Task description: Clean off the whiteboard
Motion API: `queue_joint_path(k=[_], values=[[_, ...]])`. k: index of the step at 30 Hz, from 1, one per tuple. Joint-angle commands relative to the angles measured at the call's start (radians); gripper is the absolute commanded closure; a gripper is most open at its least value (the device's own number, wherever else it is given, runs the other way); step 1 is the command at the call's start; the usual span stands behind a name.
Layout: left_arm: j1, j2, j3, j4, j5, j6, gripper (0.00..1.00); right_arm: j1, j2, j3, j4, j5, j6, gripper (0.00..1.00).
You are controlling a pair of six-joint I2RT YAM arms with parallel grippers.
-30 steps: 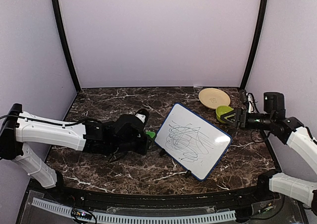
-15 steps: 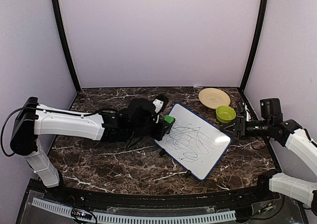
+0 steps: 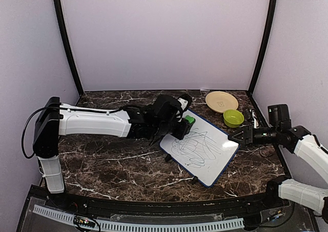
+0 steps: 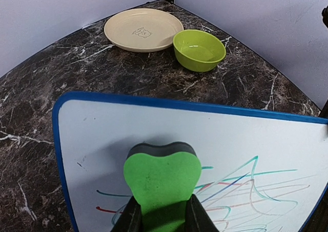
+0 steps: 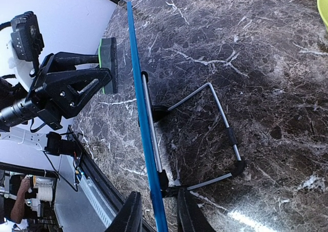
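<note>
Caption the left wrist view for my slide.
Left gripper holds green eraser before the scribbled whiteboard; plate and bowl beyond.

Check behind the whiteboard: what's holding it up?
A bent wire stand with black feet props the whiteboard from behind, resting on the marble table. The right wrist view is edge-on, so the board's back face stays hidden.

You see a dark marble table (image 3: 102, 165) carrying the propped whiteboard (image 3: 210, 155); behind the whiteboard's far right side sit a tan plate (image 3: 221, 101) and, nearer it, a green bowl (image 3: 233, 118).
</note>
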Motion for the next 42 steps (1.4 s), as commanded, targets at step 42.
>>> queue_joint_path(k=[42], values=[[-0.011,0.067,0.076,0.0,0.083,0.082,1.0,0.083,-0.046,-0.108,0.216,-0.014,0.021,1.0]])
